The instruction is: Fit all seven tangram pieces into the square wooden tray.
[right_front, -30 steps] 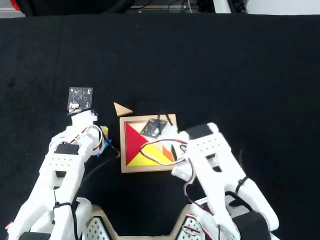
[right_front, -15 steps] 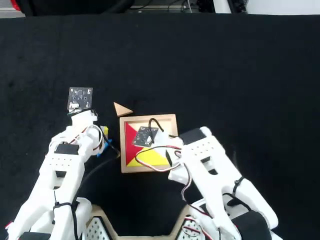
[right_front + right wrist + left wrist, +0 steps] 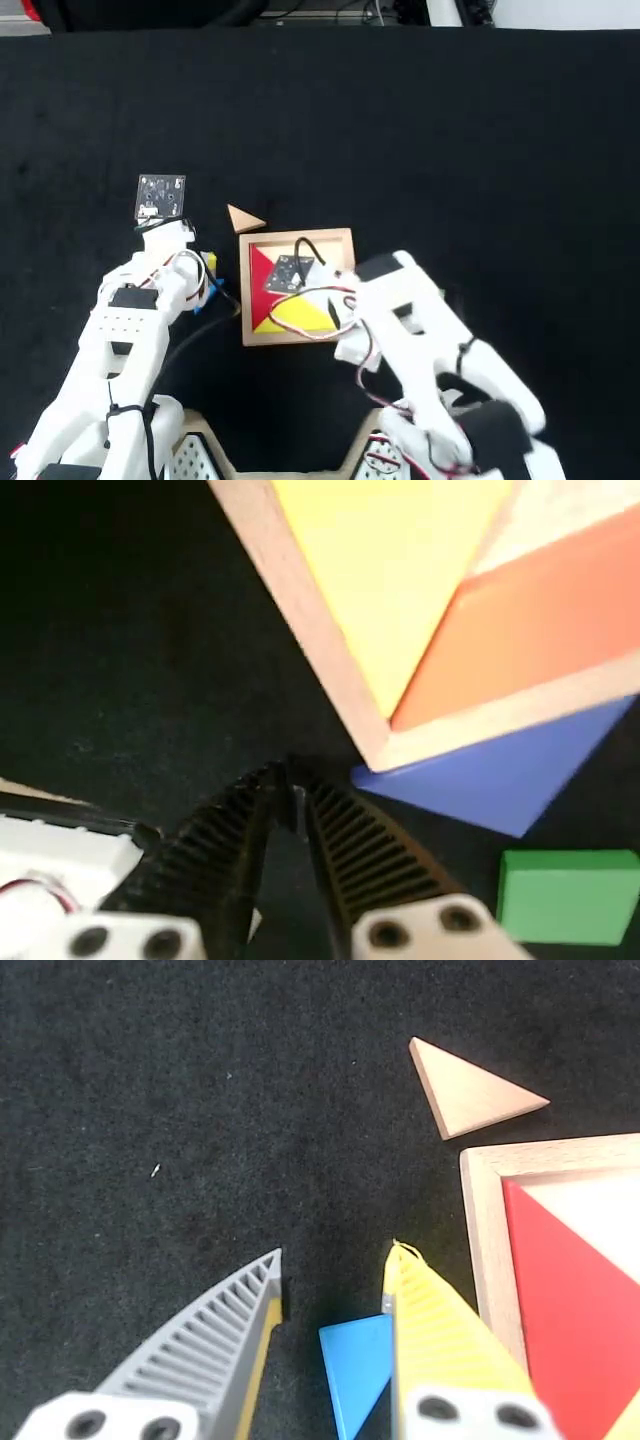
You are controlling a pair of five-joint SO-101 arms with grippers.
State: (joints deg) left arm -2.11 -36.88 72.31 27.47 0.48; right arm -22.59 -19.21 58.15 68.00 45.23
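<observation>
Tray [image 3: 246, 300] stays put while right tool [image 3: 288, 785], pinched shut, shifts beside its corner; left tool [image 3: 337, 1250] part open.

Far half of the black table [image 3: 420, 120] is wide open, easy to pass. Near the tray [image 3: 270, 234] it's tight: the right arm [image 3: 400, 300] hangs over its right half, the left gripper [image 3: 336, 1250] sits just off its left rim, and a wooden triangle [image 3: 244, 218] lies by the far-left corner.
</observation>
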